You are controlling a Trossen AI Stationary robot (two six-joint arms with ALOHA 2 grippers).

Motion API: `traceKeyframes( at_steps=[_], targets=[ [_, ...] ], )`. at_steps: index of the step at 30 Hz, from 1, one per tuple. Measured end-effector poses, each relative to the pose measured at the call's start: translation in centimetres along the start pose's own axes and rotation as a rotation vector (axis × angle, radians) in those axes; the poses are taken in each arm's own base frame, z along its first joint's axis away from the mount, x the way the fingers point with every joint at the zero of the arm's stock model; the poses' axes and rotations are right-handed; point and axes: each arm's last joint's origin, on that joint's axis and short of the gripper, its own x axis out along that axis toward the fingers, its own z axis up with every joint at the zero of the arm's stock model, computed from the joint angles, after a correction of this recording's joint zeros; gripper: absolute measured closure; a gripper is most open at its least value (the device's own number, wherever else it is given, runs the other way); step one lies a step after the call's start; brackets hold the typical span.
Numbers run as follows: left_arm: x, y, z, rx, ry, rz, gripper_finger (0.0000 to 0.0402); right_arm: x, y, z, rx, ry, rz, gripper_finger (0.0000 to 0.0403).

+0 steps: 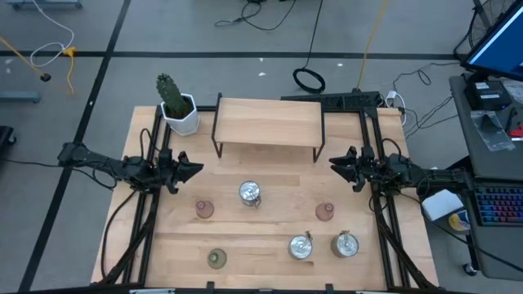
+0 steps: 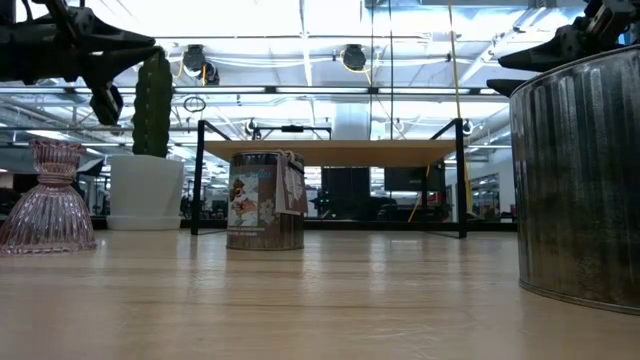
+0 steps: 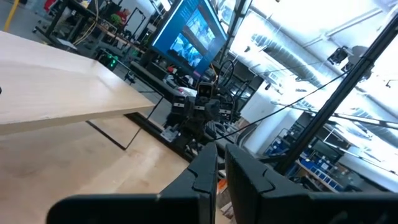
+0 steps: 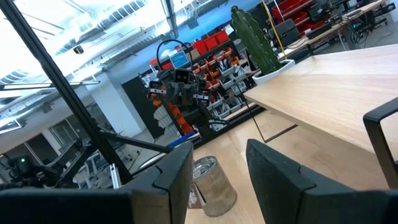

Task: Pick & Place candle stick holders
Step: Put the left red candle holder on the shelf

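Note:
Two pinkish glass holders point(image 1: 204, 209) point(image 1: 325, 212) and an olive-green one point(image 1: 216, 259) stand upright on the wooden table. Three shiny silver holders also stand on it, one mid-table point(image 1: 249, 193) and two near the front edge point(image 1: 301, 247) point(image 1: 346, 244). My left gripper point(image 1: 198, 169) hovers shut at the table's left side, above and clear of them all. My right gripper point(image 1: 333, 163) hovers open at the right side, nothing between its fingers point(image 4: 177, 168). The right wrist view shows the mid-table silver holder point(image 4: 211, 180) farther off.
A wooden shelf on a black frame point(image 1: 268, 122) stands at the far middle. A white pot with a green cactus point(image 1: 178, 110) sits at the far left corner. Bare tabletop point(image 1: 270, 220) lies between the holders.

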Motion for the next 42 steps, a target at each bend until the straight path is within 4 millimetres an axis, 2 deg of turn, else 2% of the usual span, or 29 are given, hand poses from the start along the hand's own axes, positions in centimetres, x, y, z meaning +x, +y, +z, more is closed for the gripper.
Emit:
traceKeyframes(
  at_steps=[20,24,34,42],
  targets=[
    [0.0,0.2,0.0,-0.069,-0.023,0.046,0.0363,0.0,0.0,0.0,0.0,0.001,-0.001,0.0259],
    [0.0,0.2,0.0,-0.068,-0.034,0.066,0.0333,0.0,0.0,0.0,0.0,0.001,0.0,0.0259],
    [0.0,0.4,-0.2,-0.097,-0.014,0.08,0.0217,0.0,0.0,0.0,0.0,0.001,0.0,0.0259],
    [0.2,-0.4,0.8,-0.146,-0.029,0.043,0.0199,0.0,0.0,0.0,0.0,0.001,0.0,0.0259]
  ],
)
